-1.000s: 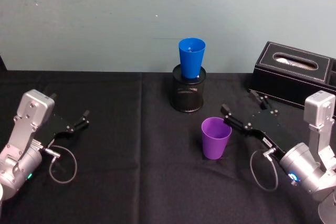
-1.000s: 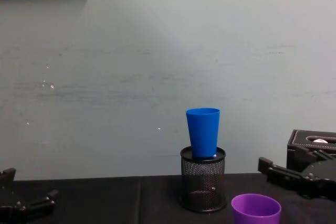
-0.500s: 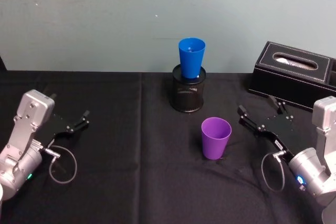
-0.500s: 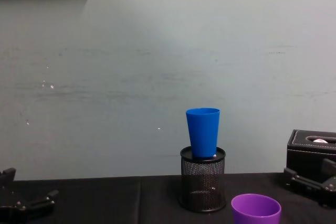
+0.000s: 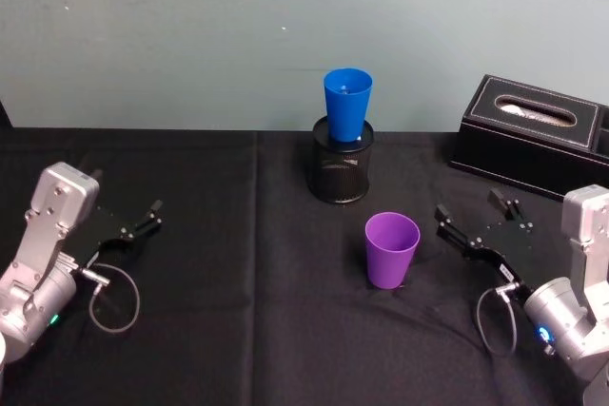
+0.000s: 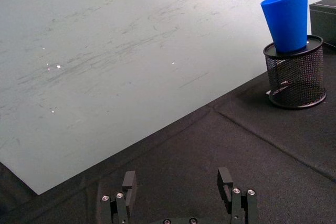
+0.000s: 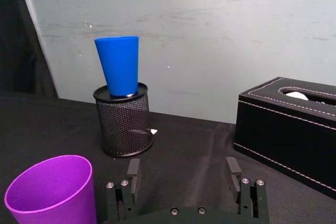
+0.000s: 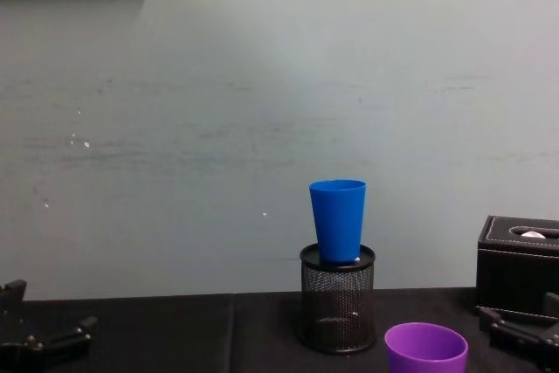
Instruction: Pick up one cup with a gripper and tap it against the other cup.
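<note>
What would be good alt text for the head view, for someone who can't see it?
A purple cup stands upright on a black table, with the open right gripper beside it, not touching. Behind, a blue cup sits on an upturned mesh pen holder; the left gripper rests far left.

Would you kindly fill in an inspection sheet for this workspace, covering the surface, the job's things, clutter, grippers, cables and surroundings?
Surface: black cloth covering the table, with a seam line running front to back.
Job's things: purple cup upright on the cloth, apart from both grippers; blue cup upright, standing on top of the upturned mesh pen holder.
Clutter: black tissue box at the far right.
Grippers: right gripper open, empty, right of the purple cup; left gripper open, empty, parked at the left.
Cables: grey cable loop by the left wrist; another by the right wrist.
Surroundings: pale green wall behind the table.
</note>
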Action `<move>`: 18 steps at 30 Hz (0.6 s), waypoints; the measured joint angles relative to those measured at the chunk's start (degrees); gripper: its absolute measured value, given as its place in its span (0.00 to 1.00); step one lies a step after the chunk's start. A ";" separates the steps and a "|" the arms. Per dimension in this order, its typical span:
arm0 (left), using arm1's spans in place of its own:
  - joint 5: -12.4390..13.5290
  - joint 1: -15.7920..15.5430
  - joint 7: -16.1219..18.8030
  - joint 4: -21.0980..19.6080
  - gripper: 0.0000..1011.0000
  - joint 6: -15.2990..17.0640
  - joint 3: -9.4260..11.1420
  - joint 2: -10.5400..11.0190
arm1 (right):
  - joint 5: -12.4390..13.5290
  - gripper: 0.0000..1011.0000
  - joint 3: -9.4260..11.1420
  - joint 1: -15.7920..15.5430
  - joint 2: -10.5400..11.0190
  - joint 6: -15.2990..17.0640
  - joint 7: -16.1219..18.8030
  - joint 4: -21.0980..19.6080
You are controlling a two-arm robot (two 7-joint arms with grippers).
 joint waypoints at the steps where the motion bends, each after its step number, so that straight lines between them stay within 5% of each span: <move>1: 0.00 0.00 0.00 0.00 1.00 0.00 0.00 0.00 | -0.05 0.99 0.06 0.01 -0.04 0.00 0.08 0.11; 18: -0.01 0.00 0.00 0.01 1.00 0.00 0.00 0.00 | -0.71 0.99 0.41 0.15 -0.33 0.10 0.26 0.77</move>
